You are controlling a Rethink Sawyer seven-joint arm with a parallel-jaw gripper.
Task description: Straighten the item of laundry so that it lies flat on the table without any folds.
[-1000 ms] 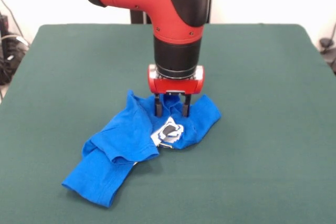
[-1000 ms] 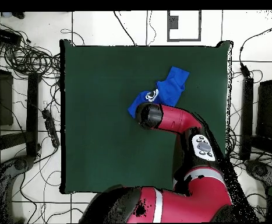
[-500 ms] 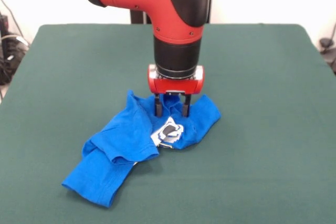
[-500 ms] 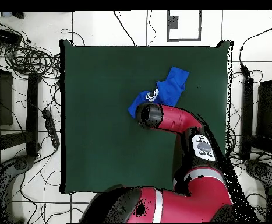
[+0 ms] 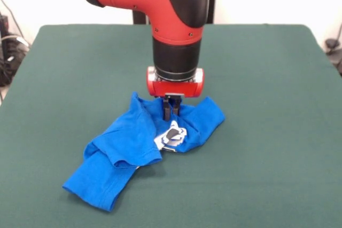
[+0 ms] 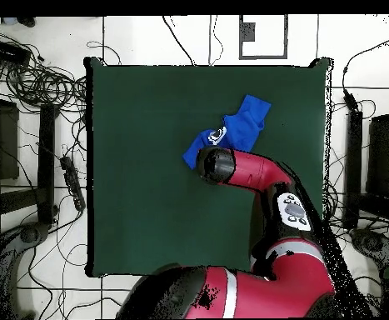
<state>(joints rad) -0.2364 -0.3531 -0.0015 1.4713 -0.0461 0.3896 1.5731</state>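
Here the crumpled bright blue cotton T-shirt (image 5: 140, 145) lies mid-way across the dark green felt tabletop (image 5: 267, 132), folded over itself. The black gripper (image 5: 171, 115) has its fingers clenched on a far fold. Soft, light, limp; its hem edges probably offer better holds.

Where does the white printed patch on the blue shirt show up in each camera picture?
Front view: the white print sits just below the pincer, right of the shirt's middle.
Overhead view: the white print lies at the shirt's lower left part, just above the arm's round end.
Shared landmark: the arm's end, right beside the print in both views.
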